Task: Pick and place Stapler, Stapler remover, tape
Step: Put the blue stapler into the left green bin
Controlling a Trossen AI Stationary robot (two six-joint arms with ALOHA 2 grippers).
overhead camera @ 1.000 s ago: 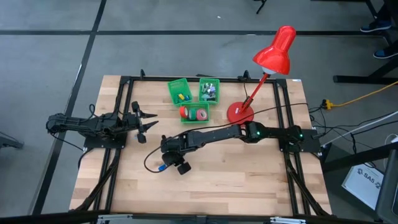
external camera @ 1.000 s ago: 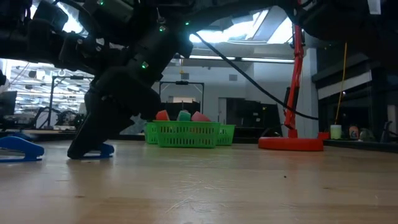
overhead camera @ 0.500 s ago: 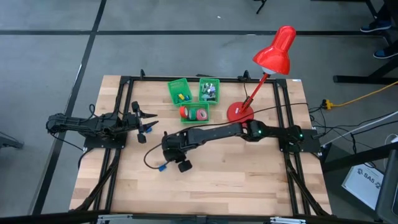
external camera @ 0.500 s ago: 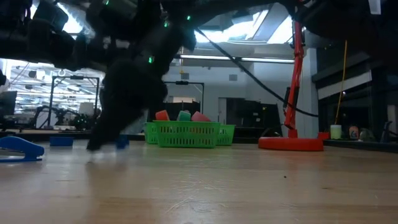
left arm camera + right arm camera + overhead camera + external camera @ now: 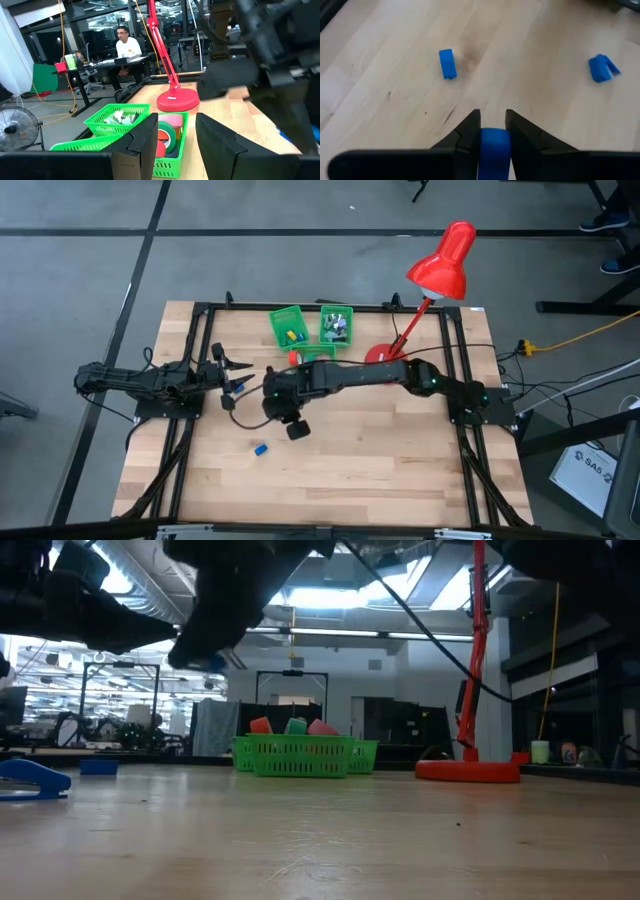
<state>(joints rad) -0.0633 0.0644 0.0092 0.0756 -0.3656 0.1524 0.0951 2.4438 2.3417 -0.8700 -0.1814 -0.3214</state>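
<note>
My right gripper (image 5: 493, 122) hangs above the middle of the table (image 5: 330, 470), shut on a small blue stapler (image 5: 494, 144). In the low view it shows high up (image 5: 205, 652). Two more blue staplers lie on the wood (image 5: 447, 63) (image 5: 602, 67); one of them lies near the front (image 5: 258, 448). Red and pink tape rolls (image 5: 167, 136) lie in a green basket (image 5: 176, 160). The stapler removers lie in the far right basket (image 5: 336, 324). My left gripper (image 5: 174, 132) waits open at the table's left side (image 5: 236, 376). My right gripper pinches the small blue stapler by its two sides (image 5: 494, 137) between its two fingers. The fingers slant down from the right. The stapler is lifted clear of the table.
Three green baskets (image 5: 288, 328) stand at the far middle (image 5: 305, 754). A red desk lamp's base (image 5: 385, 360) stands right of them, its head (image 5: 445, 265) above the far edge. Black frame rails (image 5: 190, 410) run along both sides. A person sits beyond the table (image 5: 127, 47).
My right gripper has risen from the tabletop and gone toward the far edge and the baskets, rolling slightly. The blue stapler that lay under it on the wood now hangs clear in its fingers.
</note>
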